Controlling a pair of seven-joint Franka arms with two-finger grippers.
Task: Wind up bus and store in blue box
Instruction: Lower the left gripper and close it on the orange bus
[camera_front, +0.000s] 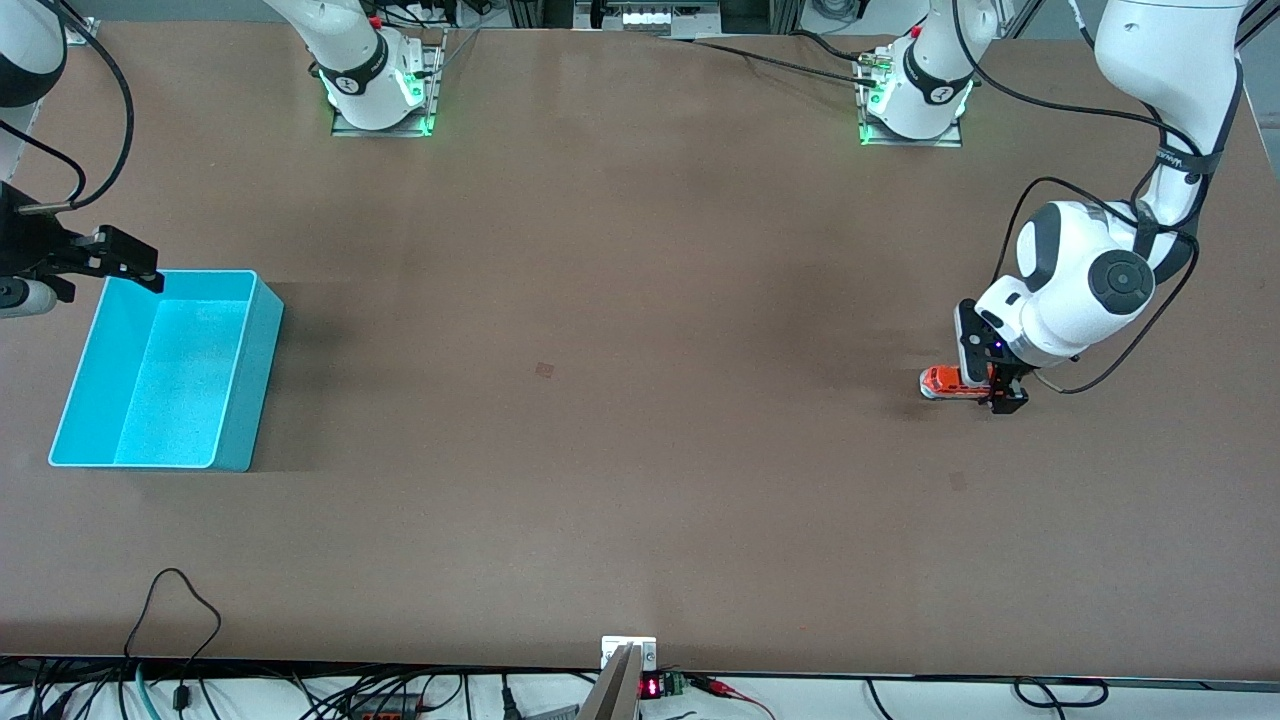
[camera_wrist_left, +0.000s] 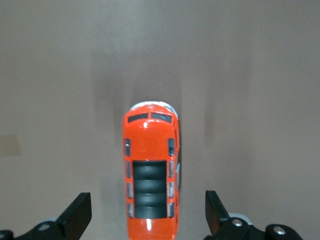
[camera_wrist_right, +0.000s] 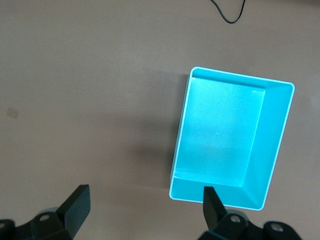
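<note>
The orange-red bus (camera_front: 942, 382) lies on the brown table toward the left arm's end. Its dark roof windows show in the left wrist view, bus (camera_wrist_left: 150, 165). My left gripper (camera_front: 988, 386) is low over the table, open, its fingers standing on either side of the bus's one end with gaps on both sides; left gripper (camera_wrist_left: 147, 216). The blue box (camera_front: 165, 370) stands empty toward the right arm's end. My right gripper (camera_front: 135, 265) hovers open over the box's farther corner, holding nothing; right gripper (camera_wrist_right: 145, 205), blue box (camera_wrist_right: 220, 130).
A black cable loop (camera_front: 175, 600) lies on the table near the front edge. The two arm bases (camera_front: 380, 95) (camera_front: 915, 100) stand along the farthest edge. A small dark mark (camera_front: 545, 370) sits mid-table.
</note>
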